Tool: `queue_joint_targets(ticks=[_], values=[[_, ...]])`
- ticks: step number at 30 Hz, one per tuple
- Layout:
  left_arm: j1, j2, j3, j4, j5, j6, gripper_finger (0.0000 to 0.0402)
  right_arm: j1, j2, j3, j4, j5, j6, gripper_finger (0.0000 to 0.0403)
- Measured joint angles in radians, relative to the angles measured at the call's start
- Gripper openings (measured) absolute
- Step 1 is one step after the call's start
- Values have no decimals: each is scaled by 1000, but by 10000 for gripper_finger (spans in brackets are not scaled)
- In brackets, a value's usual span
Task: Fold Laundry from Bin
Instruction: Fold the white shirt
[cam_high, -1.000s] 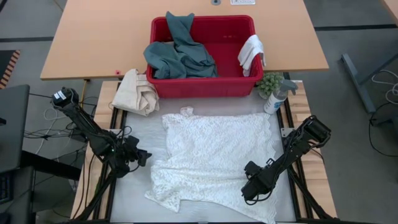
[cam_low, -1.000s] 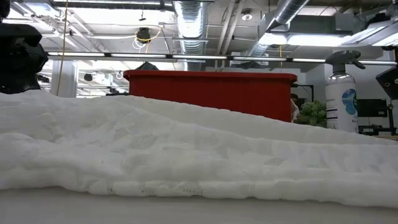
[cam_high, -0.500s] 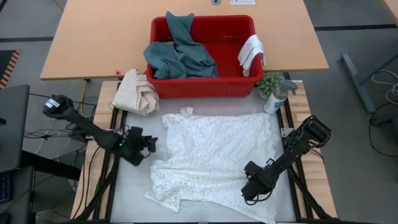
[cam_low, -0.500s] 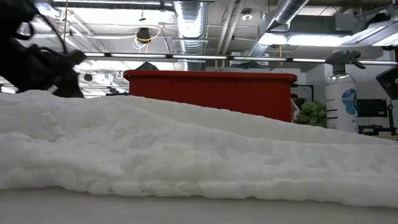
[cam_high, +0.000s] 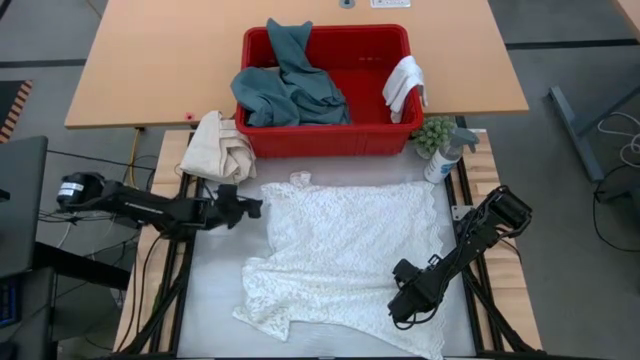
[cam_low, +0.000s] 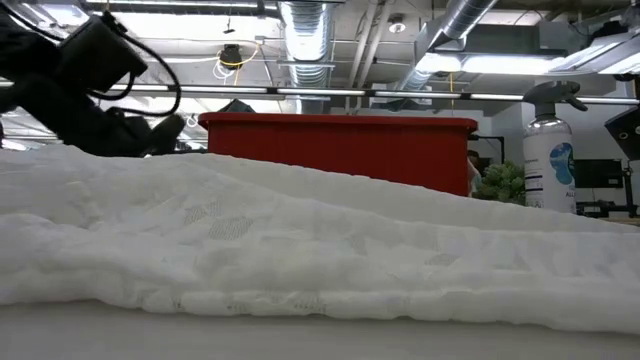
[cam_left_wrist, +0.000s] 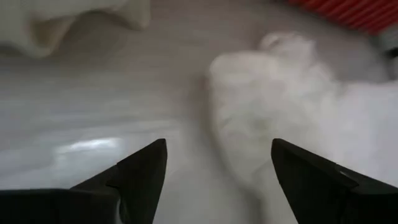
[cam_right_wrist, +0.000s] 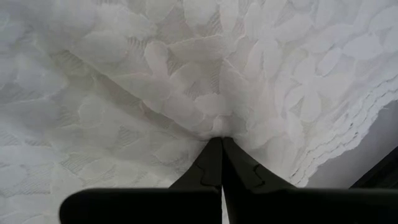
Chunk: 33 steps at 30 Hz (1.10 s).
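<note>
- White lace-patterned cloth (cam_high: 345, 255) lies spread across the pale work surface (cam_high: 215, 290) in front of the red bin (cam_high: 325, 135), rumpled along its near-left edge and flatter toward the far right corner.
- Left gripper (cam_high: 252, 208) reaches in low from the left side, its arm stretched almost flat over the table edge, and sits just beside the cloth's far-left corner.
- From its wrist camera the two dark fingers (cam_left_wrist: 140, 171) stand wide apart with nothing between them; the corner of the cloth (cam_left_wrist: 267, 118) lies just ahead of them.
- Right gripper (cam_high: 400, 305) rests on the near-right part of the cloth, its fingers (cam_right_wrist: 214, 165) pressed together, and a small pucker of the lace fabric is pinched at their tips.
- Inside the bin a large teal-green garment (cam_high: 288, 85) is heaped at the left, one end draped over the far rim, and a small white cloth (cam_high: 404, 85) hangs over the right wall.
- Cream bundled cloth (cam_high: 222, 147) sits off the bin's left front corner, near the left gripper.
- To the right of the bin stand a small green plant (cam_high: 434, 133) and a spray bottle (cam_high: 445, 157), close to the cloth's far-right corner.
- At table height the cloth (cam_low: 300, 250) fills the foreground, with the bin (cam_low: 340, 145) behind it.
</note>
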Motion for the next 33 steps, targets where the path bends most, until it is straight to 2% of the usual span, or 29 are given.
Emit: queue_joint_targets(ticks=[3, 7, 11, 17, 20, 24, 30, 31, 33], values=[[63, 7, -13, 118, 50, 45, 279, 0, 0, 0, 0, 2, -5, 26], [119, 62, -13, 188, 112, 93, 279, 0, 0, 0, 0, 3, -9, 26], [144, 162, -13, 263, 169, 89, 279, 0, 0, 0, 0, 3, -10, 26], [156, 342, -2, 540, 224, 105, 279, 0, 0, 0, 0, 7, -50, 26], [166, 416, 35, 587, 279, 128, 264, 0, 0, 0, 0, 8, -50, 26], [171, 469, 85, 565, 351, 180, 201, 0, 0, 0, 0, 8, -51, 26], [170, 422, 125, 584, 435, 167, 35, 0, 0, 0, 1, 8, -51, 26], [170, 403, 128, 580, 445, 167, 19, 0, 0, 0, 1, 8, -52, 26], [171, 357, 141, 579, 457, 167, 11, 0, 0, 0, 1, 8, -51, 26]])
